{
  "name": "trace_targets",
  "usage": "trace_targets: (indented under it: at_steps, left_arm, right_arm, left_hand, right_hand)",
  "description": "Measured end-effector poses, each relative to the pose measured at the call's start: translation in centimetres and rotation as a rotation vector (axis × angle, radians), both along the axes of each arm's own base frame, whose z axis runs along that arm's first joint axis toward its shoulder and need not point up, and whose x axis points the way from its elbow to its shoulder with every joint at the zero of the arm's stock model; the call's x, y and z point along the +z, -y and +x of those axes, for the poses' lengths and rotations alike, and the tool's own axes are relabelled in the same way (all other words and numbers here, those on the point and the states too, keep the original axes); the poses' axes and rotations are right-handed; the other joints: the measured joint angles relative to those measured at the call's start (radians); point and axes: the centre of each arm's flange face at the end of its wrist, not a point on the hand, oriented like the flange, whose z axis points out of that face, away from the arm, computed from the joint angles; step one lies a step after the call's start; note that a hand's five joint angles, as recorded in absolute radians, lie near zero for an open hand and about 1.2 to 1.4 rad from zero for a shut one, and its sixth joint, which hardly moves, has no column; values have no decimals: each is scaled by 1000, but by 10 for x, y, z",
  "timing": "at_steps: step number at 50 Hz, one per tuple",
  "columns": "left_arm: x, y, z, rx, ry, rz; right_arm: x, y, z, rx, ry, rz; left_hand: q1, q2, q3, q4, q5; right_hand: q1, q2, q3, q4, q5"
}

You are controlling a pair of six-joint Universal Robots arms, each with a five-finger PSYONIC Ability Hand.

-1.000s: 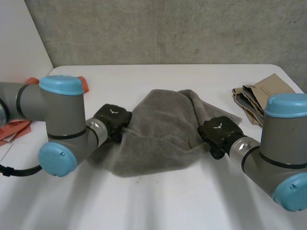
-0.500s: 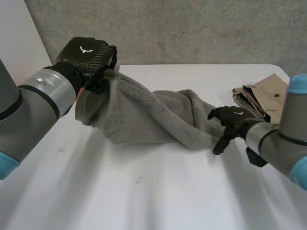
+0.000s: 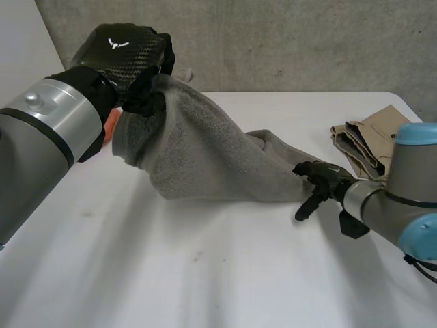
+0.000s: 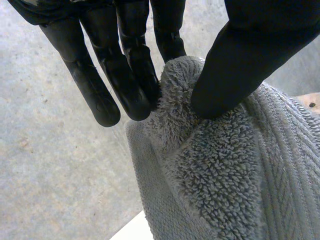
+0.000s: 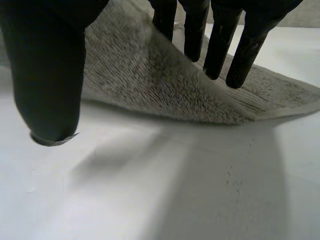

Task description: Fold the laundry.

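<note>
Table: the white, flat table top [image 3: 218,280] carries the low end of the grey terry towel [image 3: 205,160] and spreads out on the near side of it.
Right arm: the grey right arm with a light-blue cap [image 3: 389,205] reaches in to the towel's low end from its near side.
Right hand: the black right hand [image 3: 319,179] sits at the towel's low end, where the cloth meets the table. In the right wrist view its fingers [image 5: 216,45] are straight and spread, with the tips at the upper face of the towel [image 5: 165,85] near its hemmed edge. The thumb stands apart from the cloth, over the table [image 5: 150,190]. This hand grips nothing.
Towel: one end is raised clear of the table and the other rests on it. The cloth slopes in a long drape from the raised end down to the low end.
Left hand: the black, carbon-patterned left hand [image 3: 126,55] holds the towel's raised end. In the left wrist view the thumb and the fingers [image 4: 132,80] pinch a bunched tuft of the towel [image 4: 225,190], and the rest hangs below the hand.
Orange patch: a small orange patch [image 3: 112,127] shows just beside the towel's raised end; I cannot tell what it is.
Garment: a folded beige fabric pile [image 3: 369,140] lies on the table beyond the towel's low end, apart from it.
Wall: a grey concrete wall [image 3: 273,41] stands behind the towel.
</note>
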Motion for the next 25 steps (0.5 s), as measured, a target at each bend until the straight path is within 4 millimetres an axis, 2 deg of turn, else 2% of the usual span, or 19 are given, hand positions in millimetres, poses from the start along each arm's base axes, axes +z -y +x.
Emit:
trace_targets:
  at_steps: [1,3,4,5,8,12,14,15,17,20,22,24,25]
  left_arm:
    - [0,0,0,0,0,0]
    - [4,-2,1,-1,-8,-11]
    - [6,-3,1,-1,-12,-15]
    - [6,-3,1,-1,-13,-17]
    - [12,-4,3,2,-32,-33]
    - [19,-4,5,8,-57,-55]
    - [24,-3,8,17,-76,-72]
    - [26,-1,10,27,-84,-80]
    - [27,2,14,39,-90,-86]
    - [25,9,22,71,-90,-86]
    - [22,13,26,89,-84,-78]
    - [15,19,31,110,-73,-60]
    - [12,22,33,119,-68,-51]
  right_arm:
    - [0,0,0,0,0,0]
    - [-8,9,6,-16,-17,-12]
    - [-10,12,7,-20,-21,-15]
    - [-11,13,8,-21,-22,-16]
    - [-13,20,12,-32,-31,-33]
    - [-4,26,12,-51,-34,-74]
    - [19,30,9,-66,-29,-144]
    - [39,31,5,-73,-28,-198]
    - [65,33,-2,-81,-34,-272]
    - [126,33,-26,-96,-101,-457]
    - [146,31,-36,-95,-148,-519]
    - [177,23,-51,-83,-257,-614]
    - [181,21,-53,-80,-274,-626]
  left_hand:
    - [0,0,0,0,0]
    - [0,0,0,0,0]
    - [0,0,0,0,0]
    - [0,0,0,0,0]
    - [0,1,0,0,0]
    - [0,2,0,0,0]
    - [0,3,0,0,0]
    - [0,3,0,0,0]
    - [0,3,0,0,0]
    - [0,3,0,0,0]
    - [0,3,0,0,0]
    - [0,3,0,0,0]
    - [0,3,0,0,0]
  right_hand:
    - [0,0,0,0,0]
    - [127,166,139,140,124]
    - [303,376,334,334,309]
    - [303,376,334,334,309]
    - [646,789,762,761,740]
    - [650,799,782,789,765]
    - [650,799,782,789,765]
    - [649,799,782,789,765]
    - [650,799,782,789,765]
    - [650,799,782,789,765]
    - [650,799,782,789,765]
    - [650,799,782,789,765]
    - [649,799,782,789,765]
